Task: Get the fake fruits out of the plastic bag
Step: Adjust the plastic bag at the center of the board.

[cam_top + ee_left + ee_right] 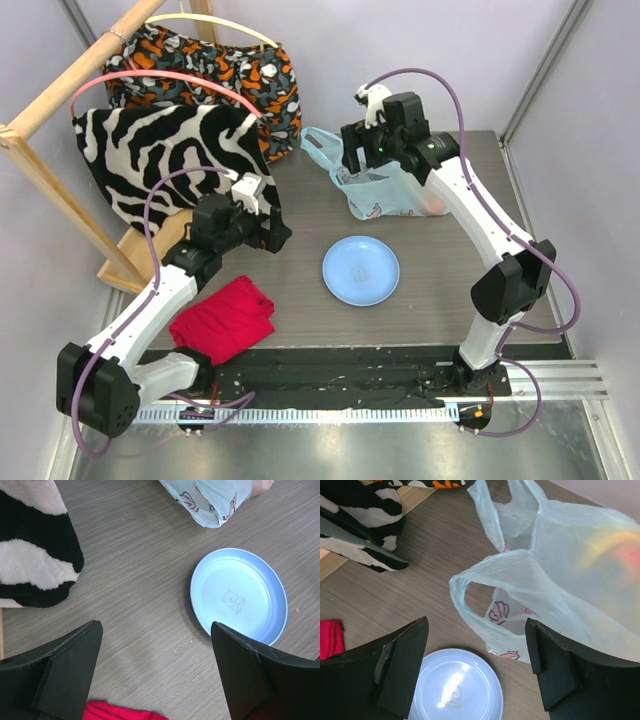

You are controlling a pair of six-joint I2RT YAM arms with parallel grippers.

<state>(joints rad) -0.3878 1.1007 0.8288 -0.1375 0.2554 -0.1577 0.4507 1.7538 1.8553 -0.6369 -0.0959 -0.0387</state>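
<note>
The light-blue plastic bag (378, 188) lies at the back of the table, its loop handles (485, 580) spread toward the left. The fake fruits show only as blurred yellow and red shapes (615, 555) through the bag's film; an orange-pink bit (434, 206) shows at its right end. My right gripper (362, 150) hovers open and empty above the bag's handle end; in its wrist view (477, 665) the handle loop lies below between the fingers. My left gripper (268, 232) is open and empty above bare table left of the plate; its wrist view (155, 672) shows the same.
A round light-blue plate (360, 270) sits mid-table, in front of the bag. A red cloth (222, 320) lies at the front left. A zebra-print cloth (165, 160) and an orange patterned cloth hang on a wooden frame (60, 130) at the back left.
</note>
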